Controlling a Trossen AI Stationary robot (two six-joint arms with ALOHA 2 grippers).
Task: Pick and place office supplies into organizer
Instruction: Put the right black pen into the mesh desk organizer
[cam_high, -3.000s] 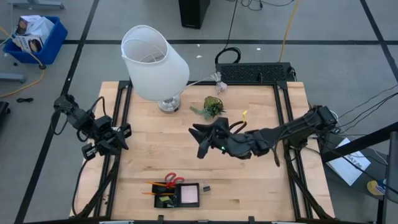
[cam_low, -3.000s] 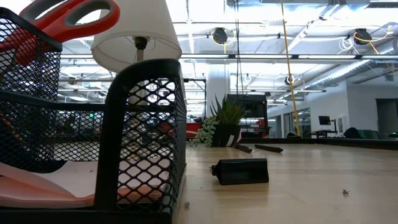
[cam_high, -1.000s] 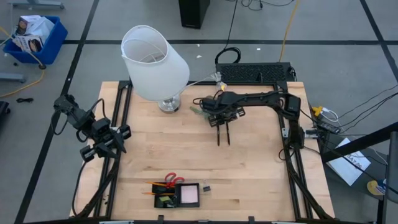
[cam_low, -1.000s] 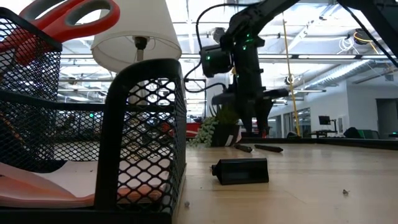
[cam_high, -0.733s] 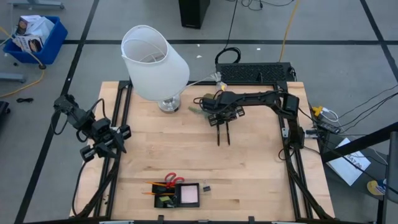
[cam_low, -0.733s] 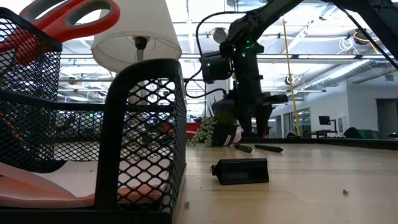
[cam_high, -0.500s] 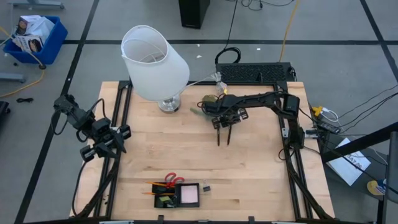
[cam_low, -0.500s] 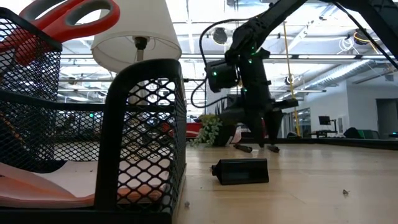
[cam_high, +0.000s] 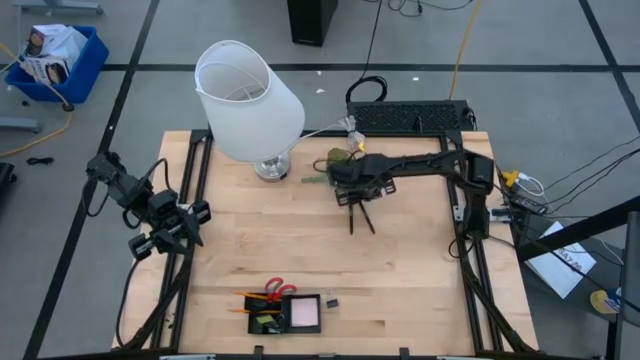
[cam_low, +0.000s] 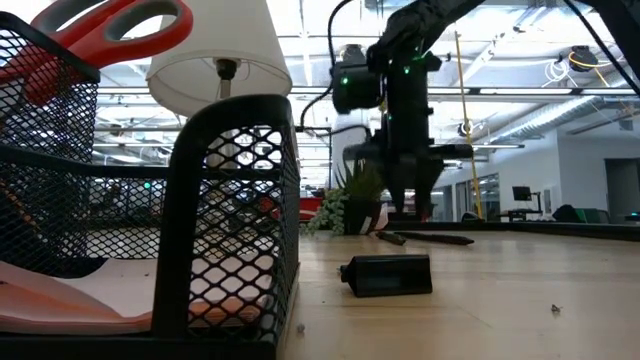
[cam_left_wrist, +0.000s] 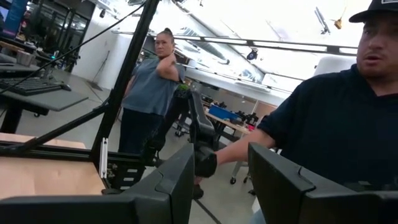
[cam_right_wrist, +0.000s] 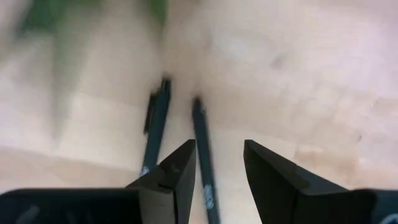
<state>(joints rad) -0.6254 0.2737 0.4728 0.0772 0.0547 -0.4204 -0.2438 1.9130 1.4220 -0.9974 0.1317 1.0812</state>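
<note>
Two black pens (cam_high: 360, 218) lie side by side on the wooden table, just on the near side of the plant sprig; in the right wrist view they show as the left pen (cam_right_wrist: 155, 127) and the right pen (cam_right_wrist: 204, 155). My right gripper (cam_high: 357, 199) hangs open over their far ends, pointing down, its fingertips (cam_low: 400, 214) a little above them. The black mesh organizer (cam_high: 285, 313) at the near edge holds red scissors (cam_high: 275, 290), a pink pad (cam_high: 303, 313) and pencils. A small black clip (cam_low: 387, 275) lies beside it. My left gripper (cam_left_wrist: 221, 180) waits open at the table's left edge.
A white lamp (cam_high: 248, 95) stands at the far left, the plant sprig (cam_high: 340, 165) just beyond my right gripper, and a black keyboard-like box (cam_high: 410, 117) at the far edge. Two people show beyond the table in the left wrist view.
My right gripper came down toward the two pens, turning to point down over their far ends. The right pen has turned a little; its near end has swung toward the table's right edge. The left pen lies as before.
</note>
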